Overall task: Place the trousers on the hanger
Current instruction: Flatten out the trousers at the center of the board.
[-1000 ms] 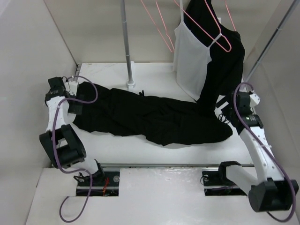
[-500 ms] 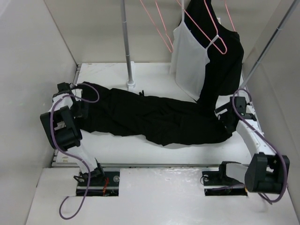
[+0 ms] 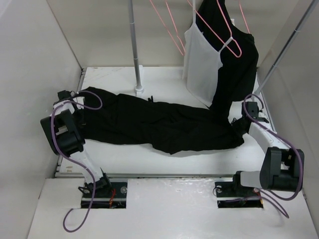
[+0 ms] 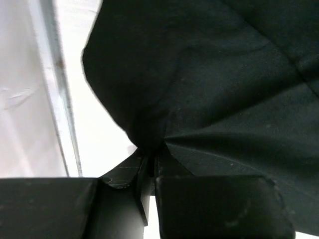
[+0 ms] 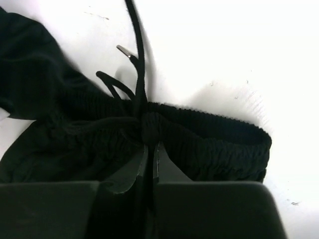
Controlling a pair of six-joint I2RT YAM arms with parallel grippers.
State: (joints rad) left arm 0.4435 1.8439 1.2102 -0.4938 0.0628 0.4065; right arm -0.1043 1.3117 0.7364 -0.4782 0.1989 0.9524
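Trousers [image 3: 159, 127] lie stretched, ends pinched by left claw [image 4: 149, 162] and right claw [image 5: 149, 147].

Both arms are folded lower than a second ago. The left gripper [image 3: 79, 105] is now down on the leg end of the trousers [image 3: 159, 127]. The right gripper [image 3: 239, 125] sits lower at the waistband, which lies slightly further left.

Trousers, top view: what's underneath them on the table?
Only the white table shows around the trousers; what lies directly beneath the fabric is covered. The left hand pinches their left end, the right hand the drawstring waistband.
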